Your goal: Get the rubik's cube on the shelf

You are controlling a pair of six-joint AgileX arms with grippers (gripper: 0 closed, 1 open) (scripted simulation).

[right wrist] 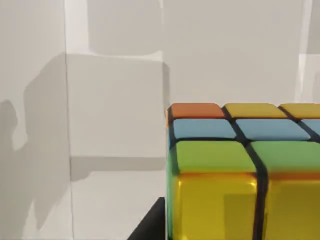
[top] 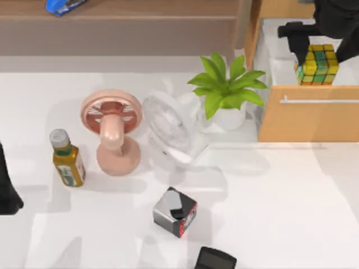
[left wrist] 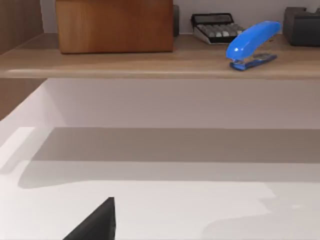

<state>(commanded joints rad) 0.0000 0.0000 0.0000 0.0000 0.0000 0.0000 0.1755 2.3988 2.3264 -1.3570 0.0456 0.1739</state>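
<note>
Rubik's cube [top: 318,64] at two o'clock, above the open drawer [top: 308,120], pinched in the right gripper [top: 314,47]. Lift apparently done; carry to the shelf [top: 129,25] at eleven o'clock and the release left. Left gripper [top: 8,188] parked at nine o'clock; fingers' state impossible to tell.

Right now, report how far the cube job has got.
Done: the drawer cabinet stands open and the right gripper has reached the rubik's cube over the drawer. In hand: the cube sits close against that gripper in the right wrist view, though a firm grip cannot be confirmed. Left: carrying it to the shelf and releasing. The left arm waits at the table's left edge.
</note>
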